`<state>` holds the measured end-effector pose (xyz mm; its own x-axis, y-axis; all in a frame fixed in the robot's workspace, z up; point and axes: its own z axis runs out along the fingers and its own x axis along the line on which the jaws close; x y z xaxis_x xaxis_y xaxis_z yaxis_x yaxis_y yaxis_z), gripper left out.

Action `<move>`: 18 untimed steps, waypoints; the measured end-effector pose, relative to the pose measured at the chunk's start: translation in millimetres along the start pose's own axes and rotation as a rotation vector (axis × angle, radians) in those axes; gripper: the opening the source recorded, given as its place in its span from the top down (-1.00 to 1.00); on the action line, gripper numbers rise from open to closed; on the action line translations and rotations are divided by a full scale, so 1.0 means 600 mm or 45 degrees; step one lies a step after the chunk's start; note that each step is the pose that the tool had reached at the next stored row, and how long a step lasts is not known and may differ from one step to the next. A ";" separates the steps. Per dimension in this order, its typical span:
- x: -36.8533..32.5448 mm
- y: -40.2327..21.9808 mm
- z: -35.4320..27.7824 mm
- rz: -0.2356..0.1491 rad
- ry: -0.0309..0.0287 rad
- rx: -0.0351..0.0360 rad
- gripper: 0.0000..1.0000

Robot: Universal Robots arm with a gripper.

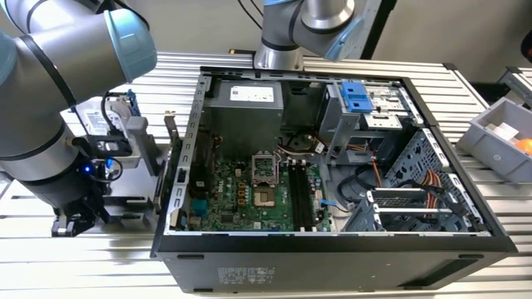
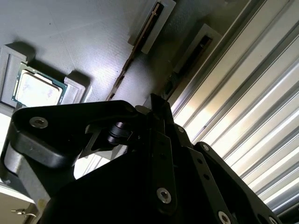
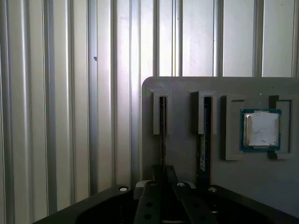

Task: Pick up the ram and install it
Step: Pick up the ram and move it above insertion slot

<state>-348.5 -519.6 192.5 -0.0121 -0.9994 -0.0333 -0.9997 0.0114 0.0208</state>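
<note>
The ram stick [image 3: 162, 122] stood on edge in a slot of the grey holder plate [image 3: 182, 149]. That sat on the slatted table [image 3: 70, 93], just beside the open PC case [image 1: 332, 258] on the exterior view's left. The gripper [image 3: 163, 171] hung right over the stick's middle, in line w/ it. Couldn't tell how the jaws stood, or whether they'd got hold. A 2nd stick [image 3: 204, 135] was in the next slot, w/ a processor chip [image 3: 260, 129] beyond it.

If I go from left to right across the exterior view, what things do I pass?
robot arm's big grey joint → green motherboard → black memory slots → blue drive bracket → grey bin
</note>
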 end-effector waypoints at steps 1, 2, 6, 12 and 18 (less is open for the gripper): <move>0.000 0.000 0.000 0.000 0.0000 0.0000 1.00; 0.000 0.000 0.000 0.000 -0.0001 0.0000 1.00; 0.000 0.000 0.000 0.000 0.0000 0.0000 1.00; 0.000 0.000 0.000 0.000 0.0000 -0.0001 1.00; 0.000 0.000 0.000 0.000 0.0000 0.0000 1.00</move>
<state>-348.5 -519.6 192.5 -0.0118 -0.9994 -0.0333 -0.9997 0.0112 0.0207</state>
